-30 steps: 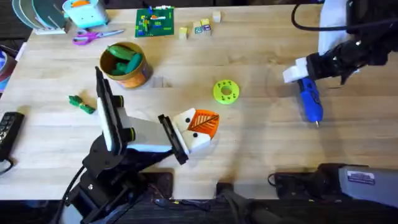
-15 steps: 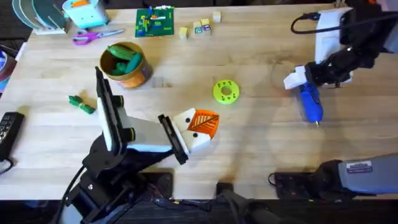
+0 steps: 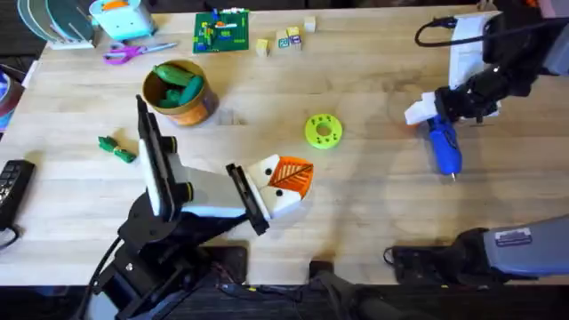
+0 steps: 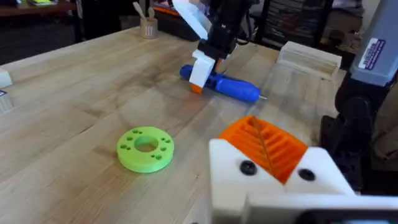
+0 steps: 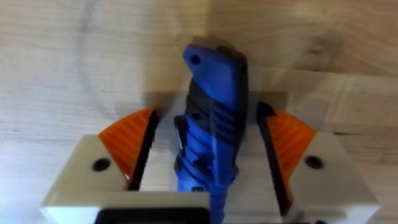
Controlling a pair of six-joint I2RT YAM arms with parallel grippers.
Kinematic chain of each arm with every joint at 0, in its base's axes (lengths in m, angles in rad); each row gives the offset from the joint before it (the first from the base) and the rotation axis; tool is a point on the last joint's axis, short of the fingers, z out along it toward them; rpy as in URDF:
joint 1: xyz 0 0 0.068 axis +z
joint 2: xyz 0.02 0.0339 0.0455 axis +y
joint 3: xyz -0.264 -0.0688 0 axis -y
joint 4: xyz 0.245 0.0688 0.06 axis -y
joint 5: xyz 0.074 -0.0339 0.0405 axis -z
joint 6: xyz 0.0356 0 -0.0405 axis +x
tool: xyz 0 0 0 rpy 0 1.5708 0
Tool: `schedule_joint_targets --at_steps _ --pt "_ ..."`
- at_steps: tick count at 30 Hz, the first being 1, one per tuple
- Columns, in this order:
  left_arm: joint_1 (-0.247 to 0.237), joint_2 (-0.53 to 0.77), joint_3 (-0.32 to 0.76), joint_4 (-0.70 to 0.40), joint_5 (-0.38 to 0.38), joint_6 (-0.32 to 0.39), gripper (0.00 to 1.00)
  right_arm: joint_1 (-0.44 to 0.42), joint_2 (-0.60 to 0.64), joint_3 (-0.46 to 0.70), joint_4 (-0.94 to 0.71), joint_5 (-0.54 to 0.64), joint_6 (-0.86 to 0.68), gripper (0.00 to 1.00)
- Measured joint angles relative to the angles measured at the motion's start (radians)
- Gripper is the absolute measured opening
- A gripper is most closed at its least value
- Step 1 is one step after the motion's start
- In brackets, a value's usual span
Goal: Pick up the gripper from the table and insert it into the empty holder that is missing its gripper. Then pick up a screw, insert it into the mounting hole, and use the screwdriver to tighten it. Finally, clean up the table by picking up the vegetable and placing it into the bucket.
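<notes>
The blue screwdriver (image 3: 444,148) lies flat on the table (image 3: 373,213) at the right. My right gripper (image 3: 426,110) is low over its handle end. Its orange pads (image 5: 127,143) stand open on either side of the handle (image 5: 214,81) without touching it. Near the table's middle front, my left gripper (image 3: 283,185) is shut, with an orange ribbed finger piece (image 4: 264,144) seated in the pale holder (image 4: 273,180). Two dark screw heads show in that holder. The vegetable (image 3: 116,148) lies at the left. The yellow-orange bucket (image 3: 180,105) behind it holds other green toys.
A lime-green ring-shaped disc (image 3: 322,130) lies between the two grippers. Purple scissors (image 3: 133,53), a green board (image 3: 222,32) and small blocks (image 3: 286,39) sit along the far edge. A black remote (image 3: 11,191) lies at the left edge.
My right arm has stayed at the right, and its gripper has settled slightly nearer over the screwdriver's handle. The screwdriver and the left arm have not moved.
</notes>
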State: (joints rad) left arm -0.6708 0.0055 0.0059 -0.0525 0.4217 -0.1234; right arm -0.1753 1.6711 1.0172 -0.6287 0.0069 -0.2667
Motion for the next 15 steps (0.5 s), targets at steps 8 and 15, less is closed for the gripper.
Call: schedule_joint_targets --at_steps 8,15 --pt "0.000 0.000 0.000 0.000 0.000 0.000 0.012 0.000 0.006 0.000 0.038 -0.004 -0.003 0.905" --pt "0.000 0.000 0.000 0.000 0.000 0.000 0.012 0.000 0.009 0.000 0.054 -0.009 -0.003 0.545"
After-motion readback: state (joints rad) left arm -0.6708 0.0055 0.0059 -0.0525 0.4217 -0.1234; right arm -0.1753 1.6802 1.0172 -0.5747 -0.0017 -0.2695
